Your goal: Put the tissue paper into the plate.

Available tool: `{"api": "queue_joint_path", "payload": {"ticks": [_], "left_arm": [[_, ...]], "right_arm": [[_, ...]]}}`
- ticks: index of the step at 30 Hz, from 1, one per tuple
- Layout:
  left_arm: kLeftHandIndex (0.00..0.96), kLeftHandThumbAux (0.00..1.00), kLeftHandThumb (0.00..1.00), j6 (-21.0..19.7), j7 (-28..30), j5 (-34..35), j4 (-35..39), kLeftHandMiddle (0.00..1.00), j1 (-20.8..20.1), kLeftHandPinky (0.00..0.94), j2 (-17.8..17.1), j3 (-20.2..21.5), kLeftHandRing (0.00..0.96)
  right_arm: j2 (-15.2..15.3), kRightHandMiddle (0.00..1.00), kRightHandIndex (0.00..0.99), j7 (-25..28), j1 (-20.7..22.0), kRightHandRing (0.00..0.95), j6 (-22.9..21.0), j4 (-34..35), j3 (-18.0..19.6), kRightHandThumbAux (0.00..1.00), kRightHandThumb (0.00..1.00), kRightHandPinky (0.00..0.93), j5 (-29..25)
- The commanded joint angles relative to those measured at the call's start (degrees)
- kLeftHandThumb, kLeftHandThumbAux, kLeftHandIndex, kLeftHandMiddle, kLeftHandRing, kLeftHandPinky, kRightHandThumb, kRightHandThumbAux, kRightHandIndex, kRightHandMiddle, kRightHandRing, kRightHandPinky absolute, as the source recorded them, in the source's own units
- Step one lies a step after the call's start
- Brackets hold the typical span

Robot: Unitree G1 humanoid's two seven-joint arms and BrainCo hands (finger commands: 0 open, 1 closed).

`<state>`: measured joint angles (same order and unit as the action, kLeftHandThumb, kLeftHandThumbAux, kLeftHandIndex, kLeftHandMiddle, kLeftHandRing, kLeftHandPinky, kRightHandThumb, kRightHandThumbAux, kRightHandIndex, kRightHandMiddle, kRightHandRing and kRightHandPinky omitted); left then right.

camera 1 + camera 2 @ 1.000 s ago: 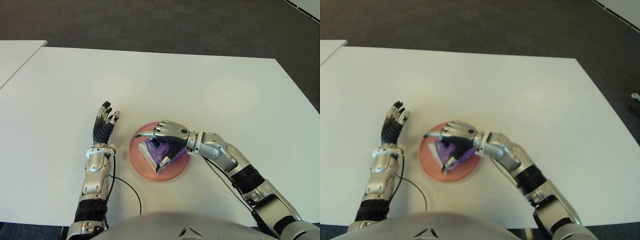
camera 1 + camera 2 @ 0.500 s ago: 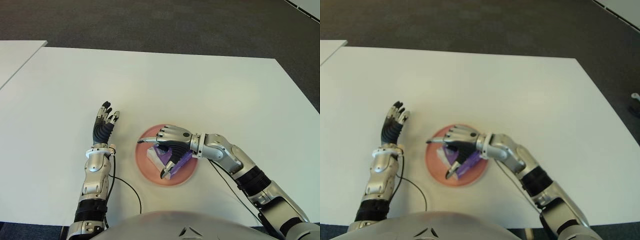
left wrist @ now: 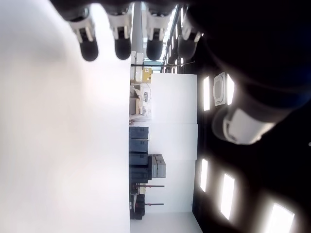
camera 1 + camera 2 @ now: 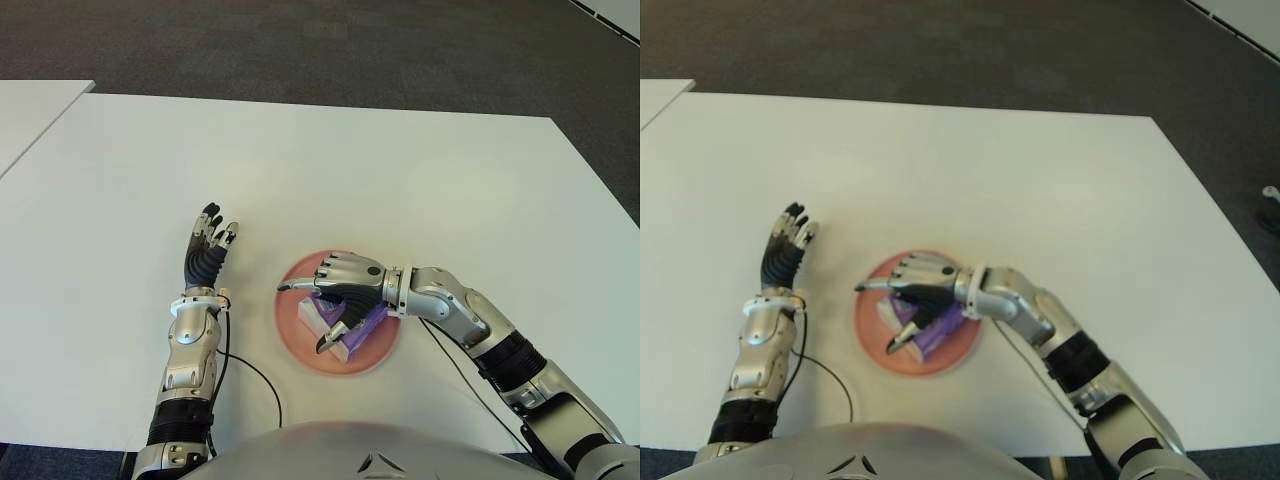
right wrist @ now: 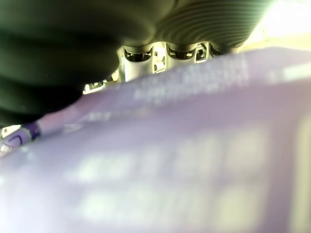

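White table (image 4: 400,170) filled most of the scene, with dark carpet beyond its far edge. Near the robot's front sat a pink plate (image 4: 290,330). A purple tissue packet (image 4: 352,325) lay inside the plate. The right hand (image 4: 338,290) covered the packet, fingers spread open over it. The left hand (image 4: 207,255) showed left of the plate, fingers extended and empty.

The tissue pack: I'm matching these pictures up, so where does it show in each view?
Left eye: tissue pack low centre, in the pink plate, under the right hand.
Right eye: same, low and left of centre.
Left wrist: not in it.
Right wrist: purple surface filling most of the picture.
Shared landmark: the plate.
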<state>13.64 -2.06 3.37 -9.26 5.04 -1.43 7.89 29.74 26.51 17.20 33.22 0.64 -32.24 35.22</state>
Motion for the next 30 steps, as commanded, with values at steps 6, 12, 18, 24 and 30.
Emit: {"api": "queue_joint_path", "payload": {"ticks": [6, 12, 18, 24, 30], "left_arm": [[0.000, 0.581, 0.000, -0.8, 1.1, 0.8, -0.2, 0.001, 0.5, 0.000, -0.2, -0.2, 0.000], [0.000, 0.588, 0.000, -0.6, 1.1, 0.6, -0.3, 0.003, 0.5, 0.000, -0.4, -0.3, 0.000], [0.003, 0.600, 0.000, -0.3, 0.9, 0.4, -0.4, 0.012, 0.4, 0.000, -0.3, -0.2, 0.000], [0.001, 0.592, 0.000, -0.3, 1.0, 0.7, -0.7, 0.012, 0.2, 0.000, -0.2, 0.0, 0.000], [0.002, 0.582, 0.000, -0.8, 0.4, 0.6, -0.5, 0.009, 0.1, 0.000, 0.0, 0.1, 0.000]], "right_arm": [[0.1, 0.000, 0.000, -8.0, -3.8, 0.000, 1.1, -1.2, 1.9, 0.277, 0.053, 0.000, 4.7], [-0.9, 0.000, 0.000, -12.9, -4.0, 0.000, 1.3, -2.4, 3.8, 0.284, 0.059, 0.000, 4.7], [-2.6, 0.000, 0.000, -16.5, -4.7, 0.000, 0.5, -3.1, 6.4, 0.297, 0.086, 0.000, 2.7], [-4.9, 0.000, 0.000, -17.7, -6.5, 0.000, -1.1, -2.6, 9.1, 0.309, 0.112, 0.000, -1.8], [-5.6, 0.000, 0.000, -18.1, -6.8, 0.000, -1.4, -3.5, 13.3, 0.303, 0.117, 0.000, -7.9]]}}
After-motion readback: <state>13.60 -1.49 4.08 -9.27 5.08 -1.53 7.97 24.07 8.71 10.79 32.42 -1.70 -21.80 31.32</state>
